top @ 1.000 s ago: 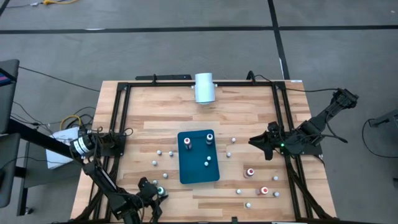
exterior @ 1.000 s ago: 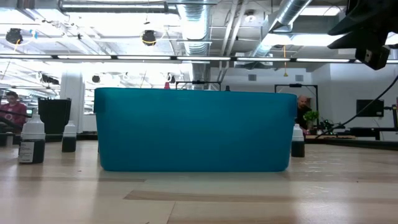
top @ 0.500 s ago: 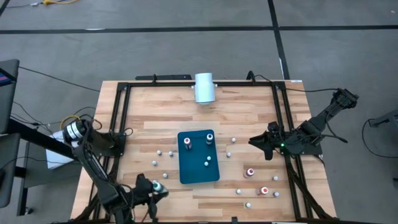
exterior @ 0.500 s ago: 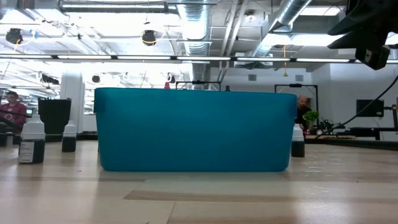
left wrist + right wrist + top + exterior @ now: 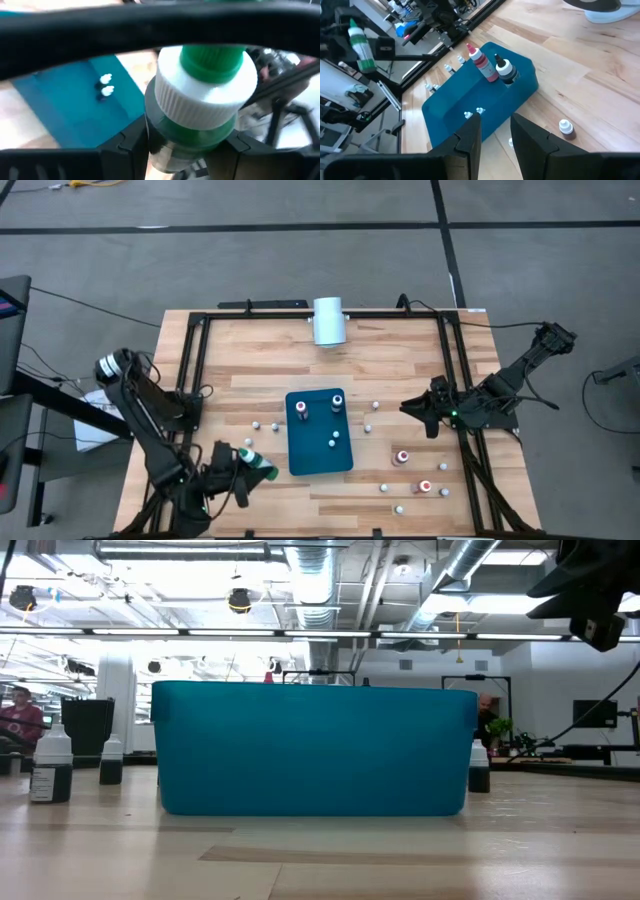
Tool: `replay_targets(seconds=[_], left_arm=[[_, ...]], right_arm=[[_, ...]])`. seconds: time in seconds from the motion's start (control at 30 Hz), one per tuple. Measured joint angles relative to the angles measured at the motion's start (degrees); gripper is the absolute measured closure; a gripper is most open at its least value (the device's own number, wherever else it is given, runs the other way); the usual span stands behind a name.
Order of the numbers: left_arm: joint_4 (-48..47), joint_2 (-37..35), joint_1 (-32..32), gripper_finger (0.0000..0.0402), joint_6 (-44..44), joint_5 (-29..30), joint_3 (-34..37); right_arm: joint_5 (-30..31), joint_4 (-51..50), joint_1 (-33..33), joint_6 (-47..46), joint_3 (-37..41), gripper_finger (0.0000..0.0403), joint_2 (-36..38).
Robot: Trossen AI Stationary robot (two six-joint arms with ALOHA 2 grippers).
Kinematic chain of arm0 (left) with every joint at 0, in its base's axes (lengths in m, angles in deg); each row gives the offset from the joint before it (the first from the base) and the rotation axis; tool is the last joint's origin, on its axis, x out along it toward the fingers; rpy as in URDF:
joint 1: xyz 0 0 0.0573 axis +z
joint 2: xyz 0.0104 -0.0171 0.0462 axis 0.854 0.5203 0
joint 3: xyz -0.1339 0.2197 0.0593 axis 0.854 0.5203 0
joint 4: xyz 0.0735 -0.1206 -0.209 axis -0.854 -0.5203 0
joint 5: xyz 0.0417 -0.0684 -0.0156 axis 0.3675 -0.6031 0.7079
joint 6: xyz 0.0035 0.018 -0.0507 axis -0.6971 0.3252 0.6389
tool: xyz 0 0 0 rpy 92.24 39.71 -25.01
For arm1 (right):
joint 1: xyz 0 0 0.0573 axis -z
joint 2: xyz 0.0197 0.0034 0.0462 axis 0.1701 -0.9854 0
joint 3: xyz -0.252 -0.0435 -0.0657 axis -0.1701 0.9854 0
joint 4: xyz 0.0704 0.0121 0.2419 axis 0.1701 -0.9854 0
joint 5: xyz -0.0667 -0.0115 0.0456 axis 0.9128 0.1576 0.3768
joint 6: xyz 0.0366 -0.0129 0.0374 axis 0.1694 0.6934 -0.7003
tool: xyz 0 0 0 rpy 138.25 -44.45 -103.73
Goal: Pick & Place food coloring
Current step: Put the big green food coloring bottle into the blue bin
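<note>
From above, the left gripper (image 5: 243, 470) sits over the table's near-left part, clamped on a green-topped food coloring bottle (image 5: 258, 467) that lies tilted between its fingers, just short of the teal tray (image 5: 318, 448) ahead of it. More bottles stand in that tray, and others dot the wooden table (image 5: 260, 360) around it, mostly past the tray from this gripper and nearer the right gripper (image 5: 425, 412), which hangs at the table's right edge holding nothing, its fingers only narrowly apart. The low view shows the tray's broad teal wall (image 5: 315, 748) with dark bottles (image 5: 52, 765) standing beside it. In the left wrist view the green-topped bottle fills the gap between the dark fingers (image 5: 125, 145), the tray beyond it. The right wrist view shows a slim gap between the empty fingers (image 5: 470, 137), the tray ahead carrying a red bottle (image 5: 482, 64) and a dark one (image 5: 506, 70).
</note>
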Motion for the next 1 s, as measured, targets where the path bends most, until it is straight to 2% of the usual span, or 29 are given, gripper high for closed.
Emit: replay_targets(seconds=[0.57, 1.0], left_arm=[[22.12, -2.82, 2.05, 0.0261, 3.12, -0.25, -0.02], [40.11, -2.81, 2.08, 0.0263, 0.71, -5.19, -0.02]], right_arm=[[0.02, -0.07, 0.01, 1.14, 0.0, 0.0308, -0.02], [-0.02, -0.1, 0.0, 1.18, 0.0, 0.0308, -0.01]])
